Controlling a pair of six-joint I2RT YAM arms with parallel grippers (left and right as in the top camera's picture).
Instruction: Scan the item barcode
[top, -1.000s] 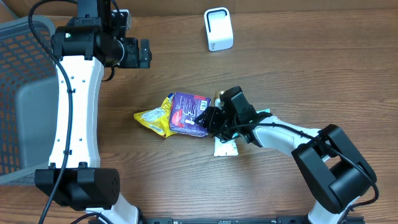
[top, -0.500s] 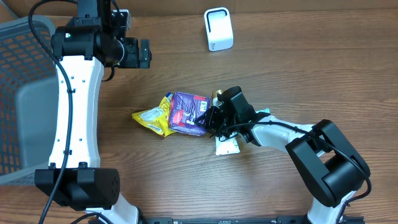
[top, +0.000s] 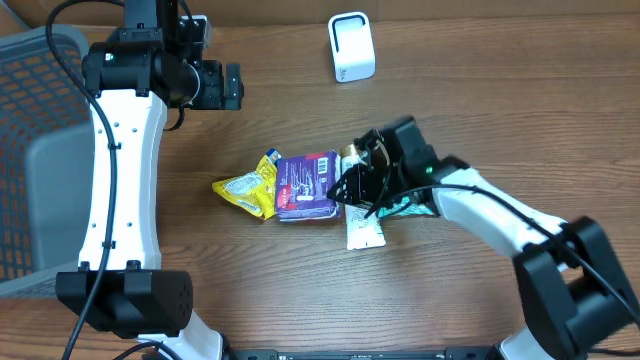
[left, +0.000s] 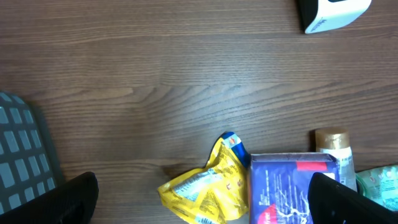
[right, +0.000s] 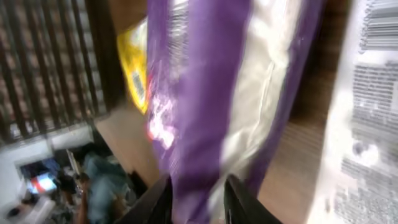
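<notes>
The right end effector (top: 347, 190) pinches the right edge of the purple snack packet (top: 303, 186), which lies on the counter (top: 480, 110) touching a yellow packet (top: 243, 187), probably to lift its barcode toward the white scanner (top: 351, 47). The left end effector (top: 236, 86) hovers spread wide, well apart.

Light is soft and even. The shiny purple plastic packet (top: 305, 186) throws a short shadow; in the right wrist view it is blurred.
</notes>
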